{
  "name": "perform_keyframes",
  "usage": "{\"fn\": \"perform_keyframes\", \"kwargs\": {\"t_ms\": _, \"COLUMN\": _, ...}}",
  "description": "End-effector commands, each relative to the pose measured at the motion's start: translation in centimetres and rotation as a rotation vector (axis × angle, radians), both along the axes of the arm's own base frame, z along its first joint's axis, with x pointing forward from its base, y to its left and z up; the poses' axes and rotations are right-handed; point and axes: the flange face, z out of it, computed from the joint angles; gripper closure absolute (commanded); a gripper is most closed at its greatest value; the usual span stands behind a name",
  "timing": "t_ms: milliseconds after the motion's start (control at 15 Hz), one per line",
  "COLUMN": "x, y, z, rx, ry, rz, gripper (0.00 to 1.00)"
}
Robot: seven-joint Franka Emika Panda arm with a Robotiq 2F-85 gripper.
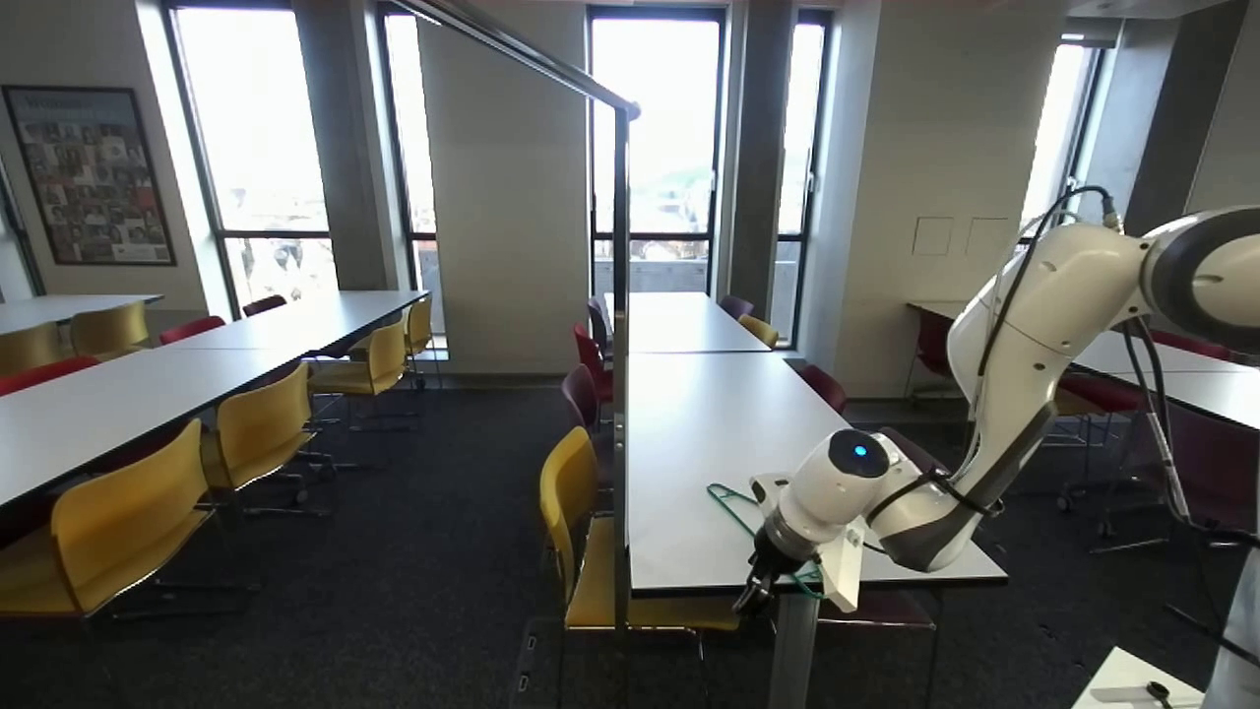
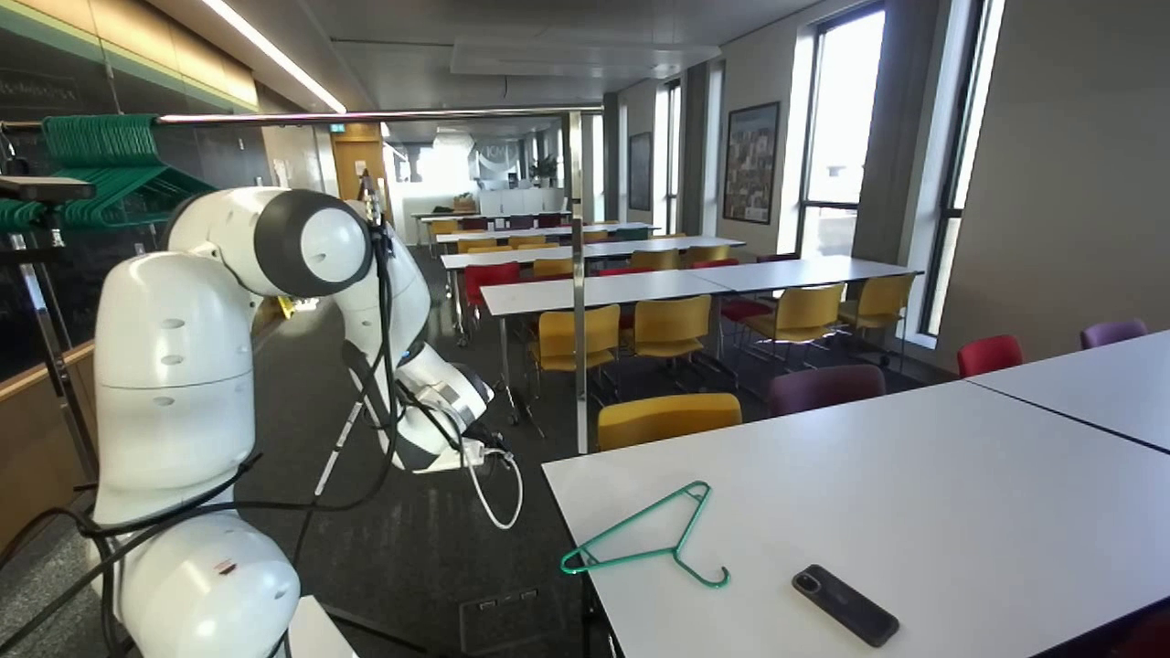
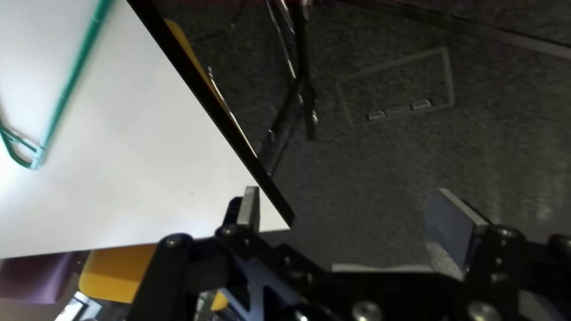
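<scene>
Pincer (image 3: 348, 209) spread wide, near the corner of a white surface (image 2: 914, 493), in an exterior view a green hanger (image 2: 676, 551) lying at the left edge, a dark phone (image 2: 845, 605) to its right

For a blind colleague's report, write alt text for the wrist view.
An open, empty pincer sits at the bottom, before a white table and dark floor. A green hanger, cut off by the frame, lies on the table at upper left; a yellow chair and a purple chair show at lower left.

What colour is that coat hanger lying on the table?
The coat hanger is green; it shows best, whole, in an exterior view.
</scene>
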Motion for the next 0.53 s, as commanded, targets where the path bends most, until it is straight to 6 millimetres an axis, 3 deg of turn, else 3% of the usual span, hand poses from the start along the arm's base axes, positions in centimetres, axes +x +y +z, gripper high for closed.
{"fn": "perform_keyframes", "kwargs": {"t_ms": 0, "x": -3.4, "y": 1.9, "z": 4.4, "rx": 0.167, "ry": -0.036, "rz": 0.107, "gripper": 0.0}}
{"fn": "perform_keyframes", "kwargs": {"t_ms": 200, "x": -5.9, "y": 5.1, "z": 4.7, "rx": 0.238, "ry": 0.013, "rz": 0.031, "gripper": 0.0}}
{"fn": "perform_keyframes", "kwargs": {"t_ms": 267, "x": -6.1, "y": 5.9, "z": 5.8, "rx": 0.219, "ry": 0.004, "rz": -0.024, "gripper": 0.0}}
{"fn": "perform_keyframes", "kwargs": {"t_ms": 333, "x": -4.6, "y": 5.5, "z": 3.9, "rx": 0.238, "ry": 0.021, "rz": 0.032, "gripper": 0.0}}
{"fn": "perform_keyframes", "kwargs": {"t_ms": 467, "x": -5.4, "y": 6.6, "z": 4.6, "rx": 0.229, "ry": 0.025, "rz": 0.009, "gripper": 0.0}}
